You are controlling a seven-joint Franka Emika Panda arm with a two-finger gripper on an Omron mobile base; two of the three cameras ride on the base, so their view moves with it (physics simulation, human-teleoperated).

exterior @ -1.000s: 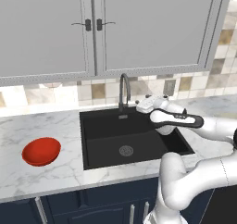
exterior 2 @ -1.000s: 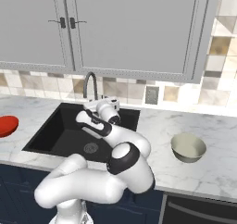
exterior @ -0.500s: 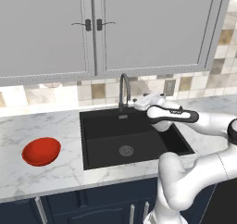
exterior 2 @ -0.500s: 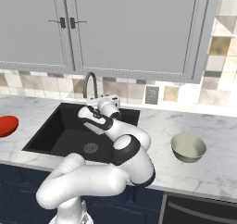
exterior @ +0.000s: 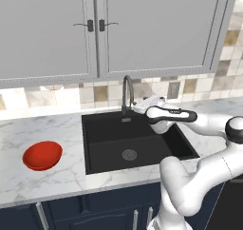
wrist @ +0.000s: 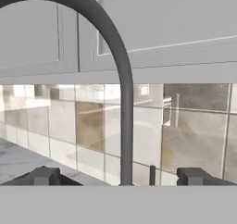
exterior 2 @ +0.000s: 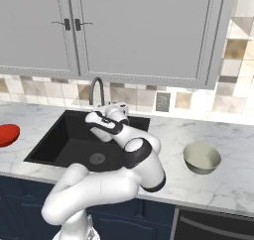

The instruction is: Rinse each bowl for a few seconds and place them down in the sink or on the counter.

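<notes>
In the hand view the gripper (wrist: 118, 176) has its two dark fingertips (wrist: 42, 176) spread wide at the bottom of the frame, one at lower left and one at lower right, with nothing held between them and nothing touched. Just past them the faucet (wrist: 125, 107) rises as a dark stem up the middle and curves over to the upper left; behind it lie the tiled backsplash (wrist: 190, 126) and, along the top, the cabinet doors (wrist: 162, 19).

In the left base view the hand sits at centre right, just right of the faucet's stem, above the back right part of the sink (exterior: 118, 146), whose black basin fills the middle of the frame with its round drain (exterior: 129, 154) near the centre. The red bowl (exterior: 42, 155) rests on the counter (exterior: 57, 129) at lower left, well apart from the sink.

The right base view adds the cream bowl (exterior 2: 202, 158), standing upright on the counter at centre right, well to the right of the sink. There the red bowl is a cut-off sliver at the left edge. A wall outlet (exterior 2: 162, 101) shows on the tiles at centre.
</notes>
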